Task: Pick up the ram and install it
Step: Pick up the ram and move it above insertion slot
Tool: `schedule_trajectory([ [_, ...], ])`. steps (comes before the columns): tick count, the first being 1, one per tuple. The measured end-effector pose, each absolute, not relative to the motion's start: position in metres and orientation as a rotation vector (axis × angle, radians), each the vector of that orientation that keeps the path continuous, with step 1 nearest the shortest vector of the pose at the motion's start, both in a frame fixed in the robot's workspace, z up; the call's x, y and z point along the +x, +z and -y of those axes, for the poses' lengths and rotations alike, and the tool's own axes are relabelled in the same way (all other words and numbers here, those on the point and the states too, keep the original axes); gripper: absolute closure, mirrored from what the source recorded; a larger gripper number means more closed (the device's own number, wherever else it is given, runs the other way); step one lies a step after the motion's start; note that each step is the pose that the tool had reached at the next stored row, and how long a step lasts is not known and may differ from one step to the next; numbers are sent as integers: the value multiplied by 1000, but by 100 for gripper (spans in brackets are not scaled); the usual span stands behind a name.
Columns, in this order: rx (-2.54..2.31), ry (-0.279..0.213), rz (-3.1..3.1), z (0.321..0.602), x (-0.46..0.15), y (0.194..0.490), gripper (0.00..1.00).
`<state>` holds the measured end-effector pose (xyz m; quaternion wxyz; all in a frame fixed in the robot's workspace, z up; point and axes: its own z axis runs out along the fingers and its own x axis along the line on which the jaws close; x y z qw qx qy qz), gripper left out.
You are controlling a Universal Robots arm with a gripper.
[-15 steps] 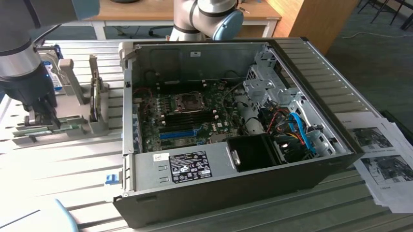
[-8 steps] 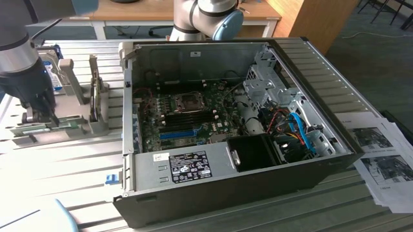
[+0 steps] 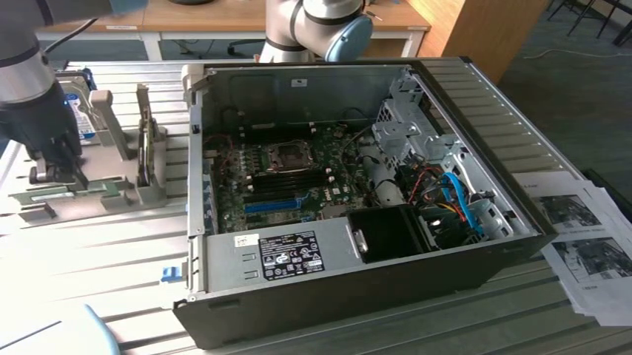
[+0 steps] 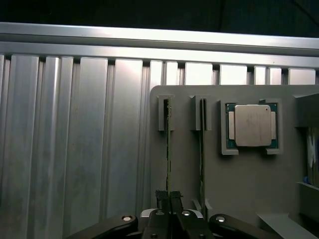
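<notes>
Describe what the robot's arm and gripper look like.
The arm is built of rounded silver-grey metal segments, and one joint carries a light-blue cap. A dark cable runs beside its upper segment. The gripper is black, with two narrow dark fingers on a curved black body set with shiny round screw heads.

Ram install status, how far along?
Done: tool is down at the grey holder. In hand: it looks closed on the ram, standing in its holder slot, not yet lifted. Left: lifting it out and seating it in the open computer.
</notes>
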<state>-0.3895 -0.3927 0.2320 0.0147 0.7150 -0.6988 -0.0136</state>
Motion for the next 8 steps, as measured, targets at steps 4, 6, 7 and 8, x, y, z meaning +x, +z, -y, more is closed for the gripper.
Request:
schedule_trajectory([
  [4,2226,-43,2175,393,-389,237,89],
  [6,2225,-43,2175,393,-389,240,89],
  [7,2225,-43,2175,393,-389,242,89],
  [8,2225,-43,2175,393,-389,243,89],
])
